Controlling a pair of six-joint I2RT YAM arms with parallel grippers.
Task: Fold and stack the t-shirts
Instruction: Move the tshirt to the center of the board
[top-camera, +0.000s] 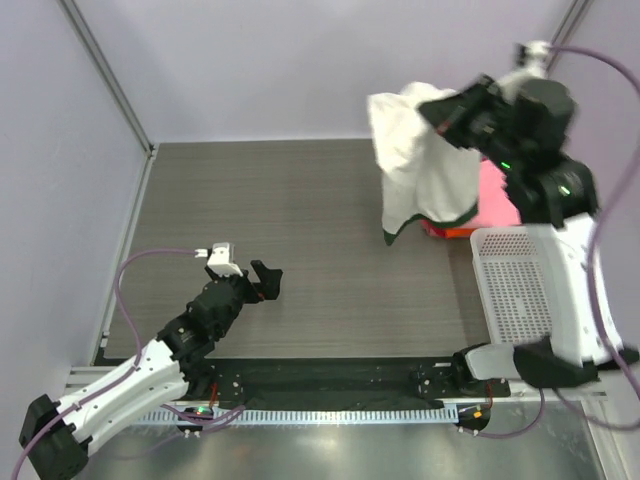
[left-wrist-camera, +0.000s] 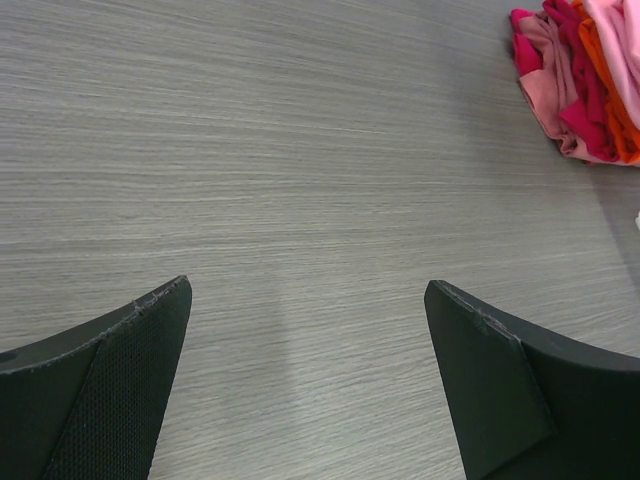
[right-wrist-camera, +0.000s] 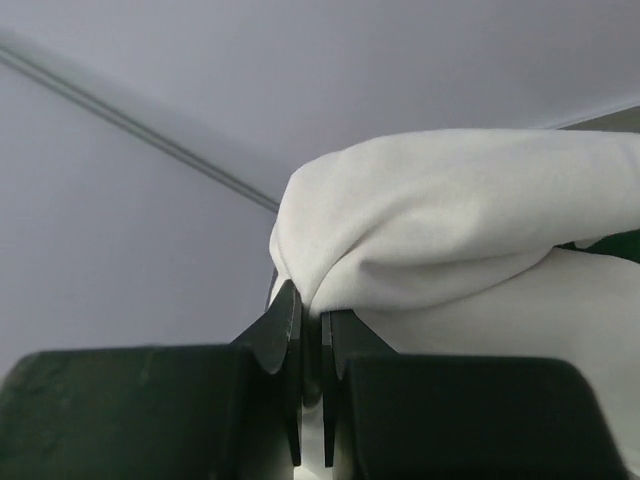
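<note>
My right gripper (top-camera: 432, 112) is shut on the cream-white t-shirt (top-camera: 420, 160) and holds it high in the air at the back right; the shirt hangs down with a dark green edge at its bottom. In the right wrist view the cloth (right-wrist-camera: 450, 230) bunches over the closed gripper (right-wrist-camera: 311, 310). Behind the hanging shirt lies a stack of folded pink, red and orange t-shirts (top-camera: 492, 195), which also shows in the left wrist view (left-wrist-camera: 590, 80). My left gripper (top-camera: 262, 282) is open and empty, low over the table (top-camera: 300, 200) at the front left; its fingertips (left-wrist-camera: 160, 310) frame bare wood.
A white plastic mesh basket (top-camera: 515, 285) stands at the right, in front of the folded stack and beside the right arm. A lilac wall closes the back, with metal frame bars at the sides.
</note>
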